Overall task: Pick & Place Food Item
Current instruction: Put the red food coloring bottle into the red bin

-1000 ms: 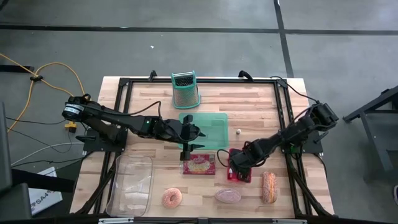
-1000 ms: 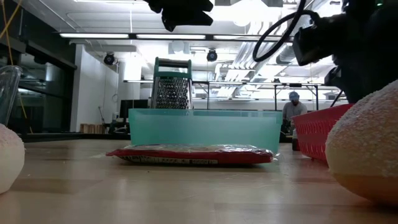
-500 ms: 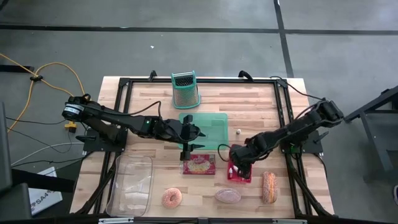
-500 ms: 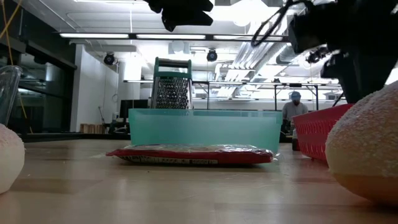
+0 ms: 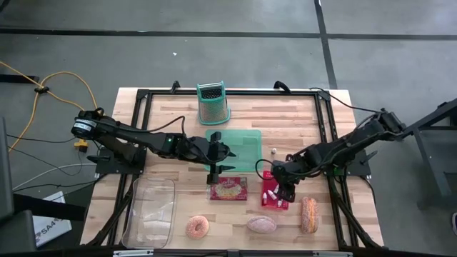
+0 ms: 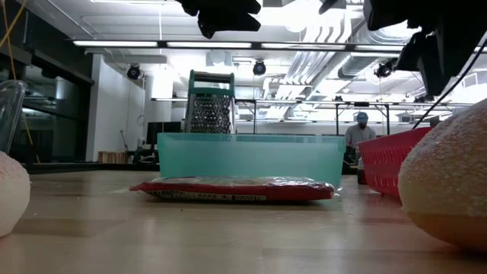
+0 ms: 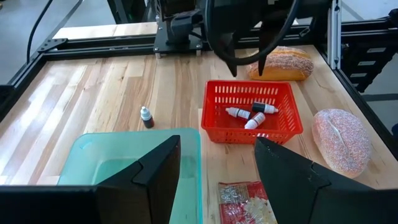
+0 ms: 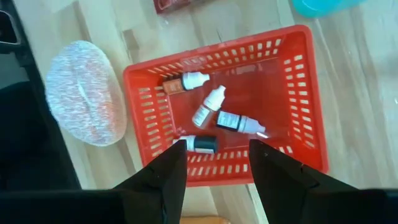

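Pale planked wood table [image 5: 157, 118], red plastic lattice basket [image 8: 298, 93], perforated metal grater [image 5: 212, 107], translucent plastic tray [image 7: 99, 162].

Wooden table [image 5: 161, 118] with grater [image 5: 213, 102], teal tray [image 5: 239, 146], red basket [image 5: 274, 191], snack packet [image 5: 228, 189], clear tub [image 5: 151, 212], donut [image 5: 197, 227], pastries [image 5: 309, 214].

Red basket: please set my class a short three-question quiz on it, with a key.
1. True or false: the red basket holds a doughnut.
2. What hangs above the basket? A. a person's hand B. the right gripper, jaws apart and empty C. a ladle
3. Fill in: the right wrist view shows ____ small bottles lying in the basket.

Key: 1 false; 2 B; 3 four.
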Controlling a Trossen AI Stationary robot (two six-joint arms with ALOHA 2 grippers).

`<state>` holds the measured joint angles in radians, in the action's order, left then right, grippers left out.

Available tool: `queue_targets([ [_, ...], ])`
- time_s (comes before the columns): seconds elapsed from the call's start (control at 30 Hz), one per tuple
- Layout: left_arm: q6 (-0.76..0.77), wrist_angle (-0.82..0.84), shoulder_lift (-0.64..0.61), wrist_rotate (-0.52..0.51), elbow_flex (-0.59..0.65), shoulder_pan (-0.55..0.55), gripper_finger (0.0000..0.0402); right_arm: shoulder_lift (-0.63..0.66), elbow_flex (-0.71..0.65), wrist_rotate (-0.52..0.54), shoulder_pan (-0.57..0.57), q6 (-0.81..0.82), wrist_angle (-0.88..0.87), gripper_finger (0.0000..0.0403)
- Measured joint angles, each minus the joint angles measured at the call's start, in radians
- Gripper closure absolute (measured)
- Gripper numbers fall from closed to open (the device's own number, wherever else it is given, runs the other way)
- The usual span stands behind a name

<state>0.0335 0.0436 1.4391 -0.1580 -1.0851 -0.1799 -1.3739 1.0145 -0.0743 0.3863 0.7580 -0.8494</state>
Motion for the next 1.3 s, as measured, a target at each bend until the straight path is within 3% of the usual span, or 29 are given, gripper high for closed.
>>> queue_targets([
  [0.53,0.0,0.0,0.0,0.0,0.0,0.0,0.0203,0.0,0.0,0.049,-0.074,-0.066,-0.008,0.0241],
  [1.17,0.0,0.0,0.0,0.0,0.0,0.0,0.0203,-0.007,0.0,0.052,-0.403,-0.425,-0.064,0.0241],
  [1.3,0.0,0.0,0.0,0.0,0.0,0.0,0.0203,-0.007,0.0,0.107,-0.466,-0.437,-0.109,0.0241],
])
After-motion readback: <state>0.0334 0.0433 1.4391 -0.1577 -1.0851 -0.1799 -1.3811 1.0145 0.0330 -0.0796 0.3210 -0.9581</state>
